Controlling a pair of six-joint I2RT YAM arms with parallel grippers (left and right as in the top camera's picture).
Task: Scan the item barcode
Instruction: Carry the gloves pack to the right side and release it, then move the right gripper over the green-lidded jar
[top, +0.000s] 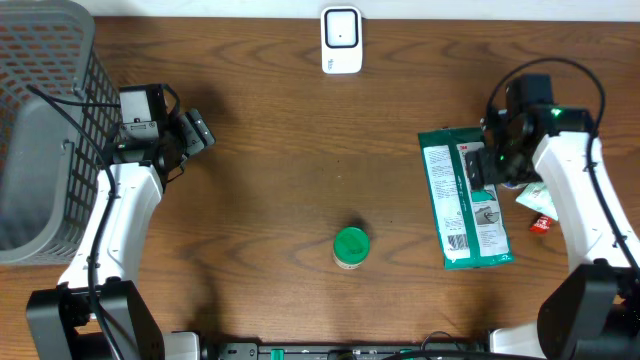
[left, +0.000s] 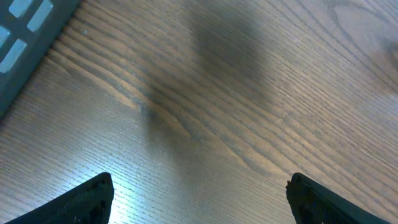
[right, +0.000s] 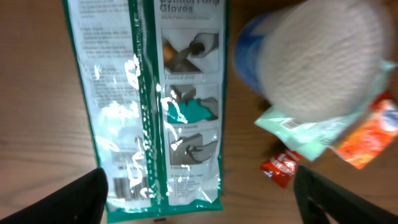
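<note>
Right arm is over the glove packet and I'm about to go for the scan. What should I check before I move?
1. Right gripper open, holding nothing: ok.
2. Glove packet lying flat on the table: ok.
3. Barcode facing up, at the packet's near end: ok.
4. Packet presented to the scanner: not ok; the scanner sits at the far edge, well apart from it.
5. Left gripper open, over bare wood, out of the way: ok.
6. Scanner switched on and ready: cannot tell.
</note>
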